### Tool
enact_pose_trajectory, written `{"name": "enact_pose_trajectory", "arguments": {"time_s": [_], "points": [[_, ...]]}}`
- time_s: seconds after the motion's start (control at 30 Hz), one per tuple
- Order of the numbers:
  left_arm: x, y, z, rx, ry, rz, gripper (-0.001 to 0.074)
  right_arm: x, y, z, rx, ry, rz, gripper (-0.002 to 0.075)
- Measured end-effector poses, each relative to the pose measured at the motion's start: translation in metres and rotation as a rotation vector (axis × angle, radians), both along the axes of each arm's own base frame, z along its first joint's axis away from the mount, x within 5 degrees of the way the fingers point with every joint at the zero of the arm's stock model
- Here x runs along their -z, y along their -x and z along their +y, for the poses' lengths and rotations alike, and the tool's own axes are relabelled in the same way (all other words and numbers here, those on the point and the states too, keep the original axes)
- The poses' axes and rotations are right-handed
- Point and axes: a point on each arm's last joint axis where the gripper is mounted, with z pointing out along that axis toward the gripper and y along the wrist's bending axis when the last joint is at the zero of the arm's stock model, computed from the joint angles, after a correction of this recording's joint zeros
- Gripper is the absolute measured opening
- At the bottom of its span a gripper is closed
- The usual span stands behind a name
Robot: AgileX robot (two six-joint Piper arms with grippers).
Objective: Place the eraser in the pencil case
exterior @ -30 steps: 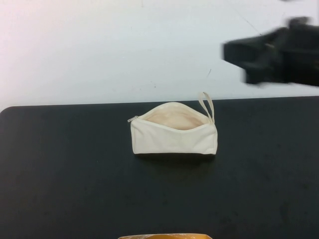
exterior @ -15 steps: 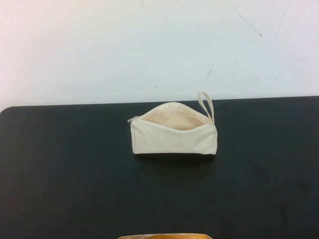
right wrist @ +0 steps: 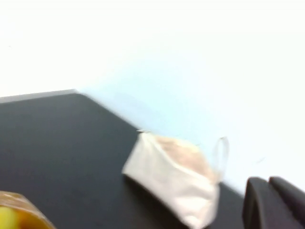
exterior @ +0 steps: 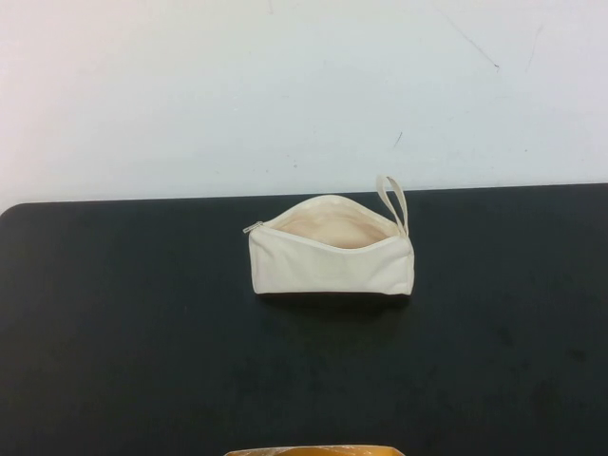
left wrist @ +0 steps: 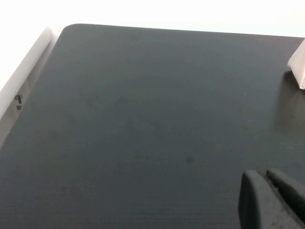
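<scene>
- Peeking over the near edge of the black bench (exterior: 123,361) in the high view is a slice of an orange-yellow object (exterior: 313,451); the right wrist view shows a blurred corner of it too.
- The left gripper (left wrist: 274,198) hangs above bare bench surface, away from the pouch, its two dark fingers pressed together with nothing between them.
- The right gripper (right wrist: 274,202) is raised off the bench on the pouch's strap side, fingers likewise closed and empty.
- Neither arm appears in the high view.
- Farther back, near the bench's rear edge and roughly centred, the pencil case (exterior: 331,251) lies with its zip open, mouth gaping to show a pale lining.
- Its loop strap (exterior: 394,201) stands at the right end, reaching over the bench's back edge toward the white wall (exterior: 304,85).
- The eraser cannot be seen in any view.
</scene>
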Motion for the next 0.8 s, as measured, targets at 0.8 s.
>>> {"name": "enact_pose_trajectory", "arguments": {"time_s": [0.8], "points": [[0.000, 0.000, 0.000, 0.000, 0.000, 0.000, -0.0003, 0.084, -0.003, -0.053, 0.723, -0.101, 0.027, -0.0001]]}}
